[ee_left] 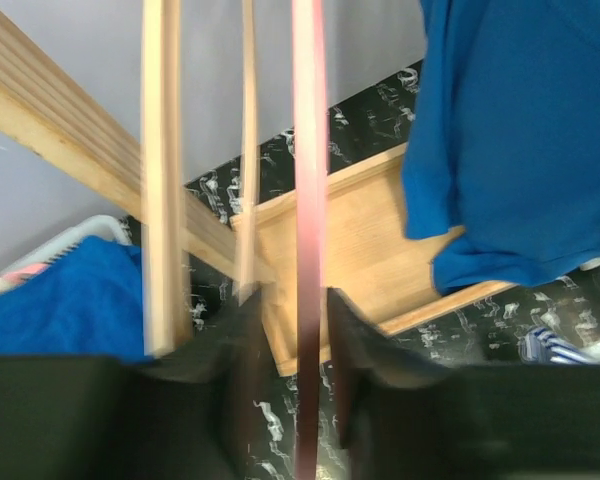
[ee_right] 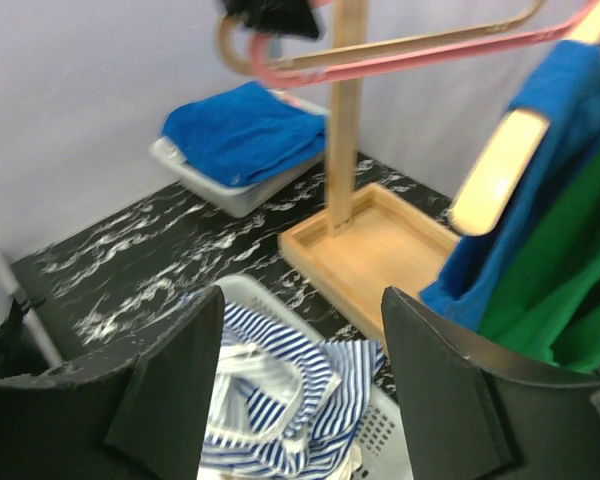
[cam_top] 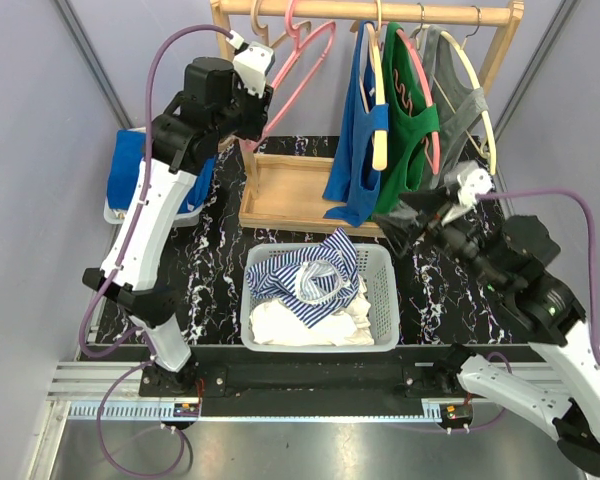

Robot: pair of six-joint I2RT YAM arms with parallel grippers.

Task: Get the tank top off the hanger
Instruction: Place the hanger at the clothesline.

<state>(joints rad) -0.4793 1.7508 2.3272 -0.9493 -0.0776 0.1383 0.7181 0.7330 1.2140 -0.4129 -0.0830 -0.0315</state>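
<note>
Dark fingers (ee_left: 220, 350) of the left gripper (ee_left: 298, 305) fill the bottom of the left wrist view, and one bar of the pink hanger (ee_left: 308, 180) stands between them. The jaws are partly open and a thin gap shows on one side of the bar, so it seems they do not press it, though the picture is blurred there. This hanger is bare and hooks on the left part of the wooden rail (cam_top: 380, 13). The right gripper (ee_right: 302, 300) is spread wide with nothing between its fingers, near the far right corner of the white basket (cam_top: 385, 300). In the basket lies the striped tank top (cam_top: 315, 272), crumpled on white cloth (cam_top: 280, 325). Behind it, a blue top (cam_top: 358, 150), a green top (cam_top: 415, 130) and a grey top (cam_top: 460, 100) hang on their hangers above the wooden base tray (cam_top: 285, 195). A blue cloth (cam_top: 130, 160) lies in a bin at the far left.
</note>
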